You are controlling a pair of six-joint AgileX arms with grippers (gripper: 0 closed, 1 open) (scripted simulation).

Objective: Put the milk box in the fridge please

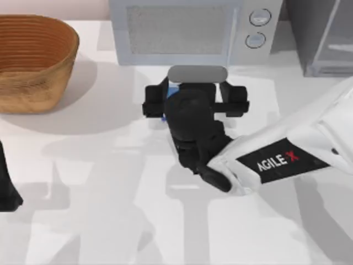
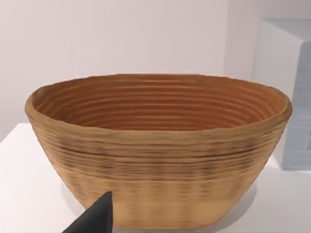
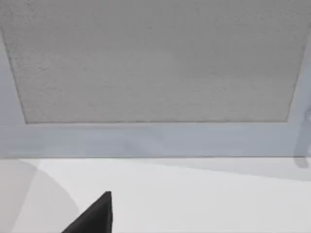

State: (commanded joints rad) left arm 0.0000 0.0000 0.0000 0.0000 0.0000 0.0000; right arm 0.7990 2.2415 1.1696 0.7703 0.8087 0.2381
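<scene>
A small blue patch of the milk box (image 1: 172, 92) shows in the top view, just in front of the microwave; the rest is hidden under my right arm. My right gripper (image 1: 194, 105) hangs directly over it, its black body covering the carton, so I cannot see whether it touches the box. The fridge (image 1: 325, 38) stands at the back right corner, dark grey with a pale door panel. My left gripper (image 1: 6, 190) is parked at the table's left edge.
The light-grey microwave (image 1: 187, 30) with two round knobs stands at the back centre, and its door (image 3: 155, 63) is close in the right wrist view. A woven basket (image 1: 33, 61) sits at the back left, facing the left wrist camera (image 2: 160, 145).
</scene>
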